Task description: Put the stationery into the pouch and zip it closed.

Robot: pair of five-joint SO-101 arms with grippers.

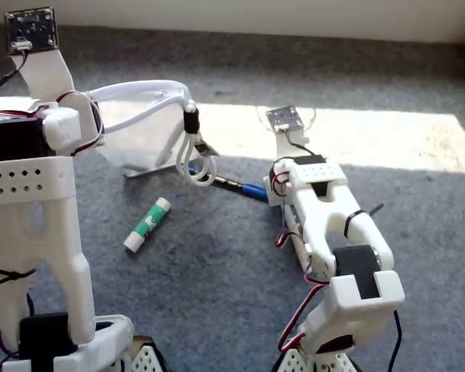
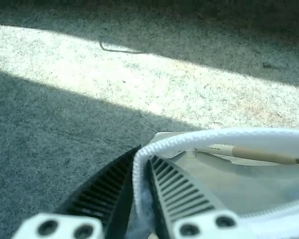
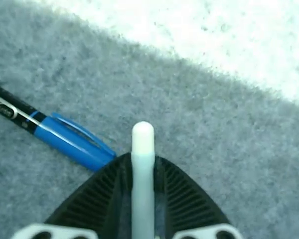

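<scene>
The loading step is in hand, and by my judgement it is only partly done. One pale pen [image 2: 249, 152] lies inside the pouch [image 1: 139, 124], while the glue stick [image 1: 147, 225] and the blue pen [image 1: 244, 188] lie out on the grey cloth [image 1: 217, 294], and the zip stands open. The left gripper [image 2: 143, 159] has its jaws pressed together on the pouch's white zipper rim. It holds the pouch raised at the upper left of the high view, with the zip pull and its loops [image 1: 190, 155] hanging down toward the centre. The right gripper [image 3: 142, 159] sits low over the cloth just right of centre and pinches a slim white stick [image 3: 142, 134] with a rounded tip, some pen or the like. The stick juts out past the fingertips. The blue pen lies just beside that gripper, its cap end close to the jaws but outside them. The glue stick lies well apart, down and to the left, below the pouch. The next move likely calls for lifting the white stick clear of the cloth, carrying it up and left to the pouch's mouth, and turning it so that it goes in lengthwise. The mouth looks narrow and the rim soft, so the tip could catch on the zipper edge if the approach is skewed.
</scene>
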